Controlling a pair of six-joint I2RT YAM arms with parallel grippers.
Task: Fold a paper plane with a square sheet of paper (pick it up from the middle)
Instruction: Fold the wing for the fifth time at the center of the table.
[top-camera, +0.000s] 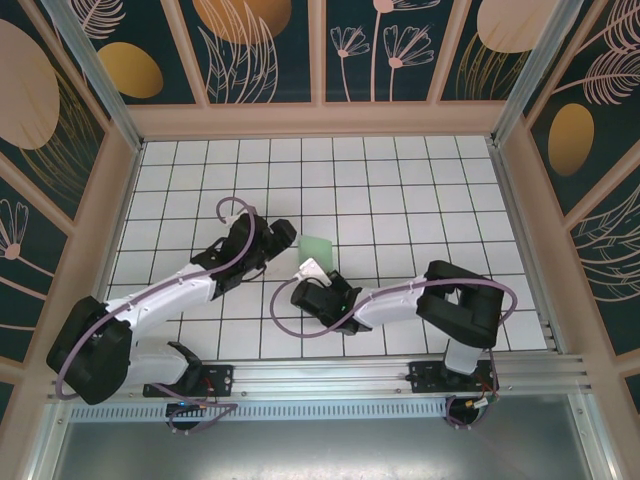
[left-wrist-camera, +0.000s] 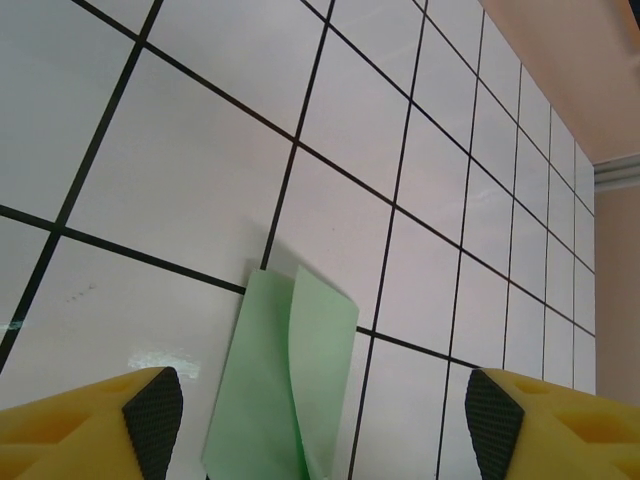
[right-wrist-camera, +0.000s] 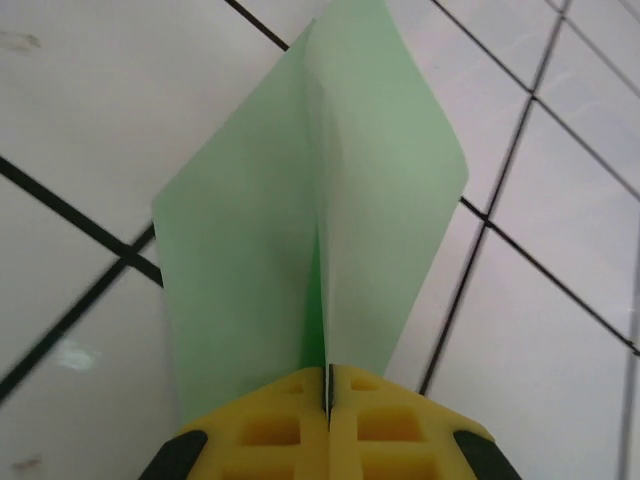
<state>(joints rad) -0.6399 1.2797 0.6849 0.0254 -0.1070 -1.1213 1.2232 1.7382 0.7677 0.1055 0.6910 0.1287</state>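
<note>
Right pincer (right-wrist-camera: 328, 385) clenching thin mint-green square paper sheet (right-wrist-camera: 240, 240) at its fold | left pincer (left-wrist-camera: 322, 420) hanging released nearby | I'm aiming for square, tug-free creasing.

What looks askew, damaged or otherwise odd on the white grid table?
Nothing looks damaged. The thin pale mint-green paper sheet is not flat: the right gripper pinches it, so its two halves bend into a fold.

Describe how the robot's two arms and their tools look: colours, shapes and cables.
The left arm and right arm have white links joined by bulky black joints, each with a lilac cable looping alongside. The left tool and right tool have blocky yellow fingers with square recesses, tipped by black textured pads.
</note>
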